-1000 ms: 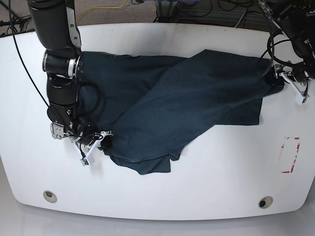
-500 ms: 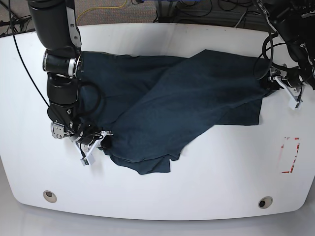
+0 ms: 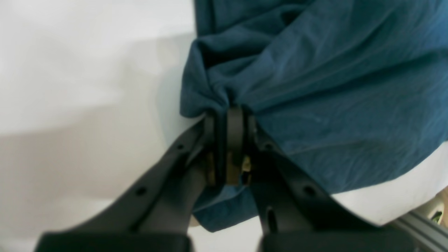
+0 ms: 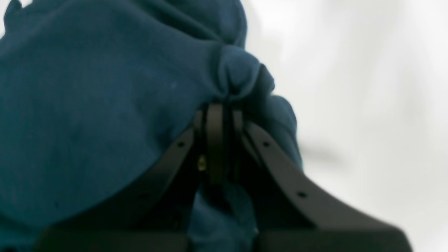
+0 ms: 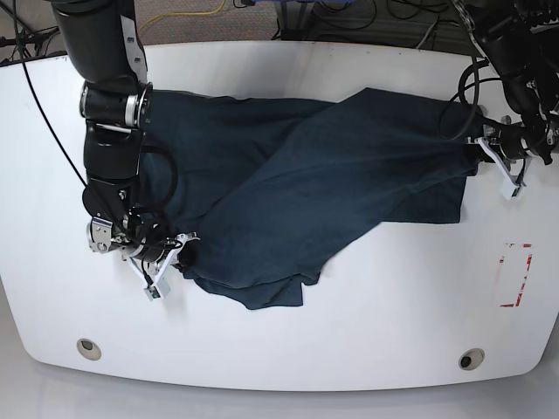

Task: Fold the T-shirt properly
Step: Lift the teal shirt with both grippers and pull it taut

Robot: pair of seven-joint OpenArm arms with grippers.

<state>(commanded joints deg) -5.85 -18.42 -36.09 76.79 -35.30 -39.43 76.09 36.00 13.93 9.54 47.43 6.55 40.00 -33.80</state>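
Base view shows me the T-shirt (image 5: 306, 188) lying spread and wrinkly across the middle of the white worktop (image 5: 367, 332). It is dark blue. One big flap lies folded over the rest and slants from the far right down to the near left. My right hand (image 5: 170, 257) is on the left side of this view, low at the near left corner of the shirt. My left hand (image 5: 498, 157) is on the right side of this view, at the far right edge of the shirt. Both arms are black. A small red and white mark (image 5: 515, 275) sits on the worktop near the right edge, apart from the shirt. Two round holes (image 5: 87, 347) sit near the front edge of the worktop. In the left wrist view, my left hand (image 3: 229, 119) is pinched tight on a bunch of the T-shirt (image 3: 332, 87), and the cloth puckers at the tips. Some cloth hangs under the fingers too. In the right wrist view, my right hand (image 4: 218, 112) is pinched tight on a bump of the T-shirt (image 4: 87, 105), and the cloth balls up just above the tips. The white worktop (image 4: 367, 87) shows beside it.
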